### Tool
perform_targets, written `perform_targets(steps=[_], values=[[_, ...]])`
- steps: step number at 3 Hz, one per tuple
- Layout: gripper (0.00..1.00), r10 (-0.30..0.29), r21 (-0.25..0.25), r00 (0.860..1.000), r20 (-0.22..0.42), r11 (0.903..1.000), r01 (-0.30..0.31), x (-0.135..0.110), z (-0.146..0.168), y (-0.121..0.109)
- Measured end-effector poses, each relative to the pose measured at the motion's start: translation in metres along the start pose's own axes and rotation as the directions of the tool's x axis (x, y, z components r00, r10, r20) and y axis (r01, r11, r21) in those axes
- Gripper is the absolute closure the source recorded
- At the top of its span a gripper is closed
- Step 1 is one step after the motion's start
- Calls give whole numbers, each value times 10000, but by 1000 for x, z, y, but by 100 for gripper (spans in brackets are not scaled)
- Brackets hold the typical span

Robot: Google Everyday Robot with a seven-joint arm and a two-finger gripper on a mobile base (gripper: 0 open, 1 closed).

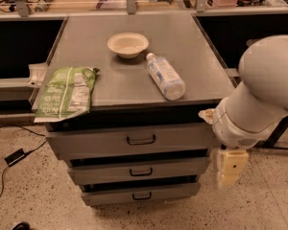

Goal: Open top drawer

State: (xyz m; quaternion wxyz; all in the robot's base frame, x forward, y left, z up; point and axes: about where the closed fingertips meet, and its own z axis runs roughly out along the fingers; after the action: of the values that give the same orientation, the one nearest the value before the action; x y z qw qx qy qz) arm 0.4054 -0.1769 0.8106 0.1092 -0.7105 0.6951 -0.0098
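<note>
So here's where I'm at: my gripper (231, 169) is hanging down off the right side of the cabinet (134, 92), pointing at the floor (33, 200), about level with the middle drawer (101, 172) and just past the cabinet's right front corner. It isn't touching anything, and from this angle I honestly can't tell whether it's open or closed, since it reads as one cream-coloured block. Nothing seems to be in it. The fat white part of my arm (264, 95) fills the right edge of the view above it. The top drawer (96, 145) is the big grey front right under the cabinet top, with its dark loop handle (141, 140) dead centre, well to the left of my gripper. It looks shut, though the shadow under the top makes that hard to judge. Below it are the middle drawer and the bottom drawer (110, 195), both shallower. Up top there's a pale bowl (127, 44) toward the back, a clear bottle (165, 75) lying on its side near it, and a green bag (67, 94) hanging over the front left corner. A black cable (14, 156) lies on the floor to the left.
</note>
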Motion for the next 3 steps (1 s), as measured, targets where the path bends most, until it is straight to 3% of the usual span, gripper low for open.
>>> perform_targets(steps=[1, 3], values=[[0, -114, -286, 9998, 178, 9995, 119, 11, 41, 5], [0, 141, -409, 9997, -189, 9991, -148, 24, 58, 4]])
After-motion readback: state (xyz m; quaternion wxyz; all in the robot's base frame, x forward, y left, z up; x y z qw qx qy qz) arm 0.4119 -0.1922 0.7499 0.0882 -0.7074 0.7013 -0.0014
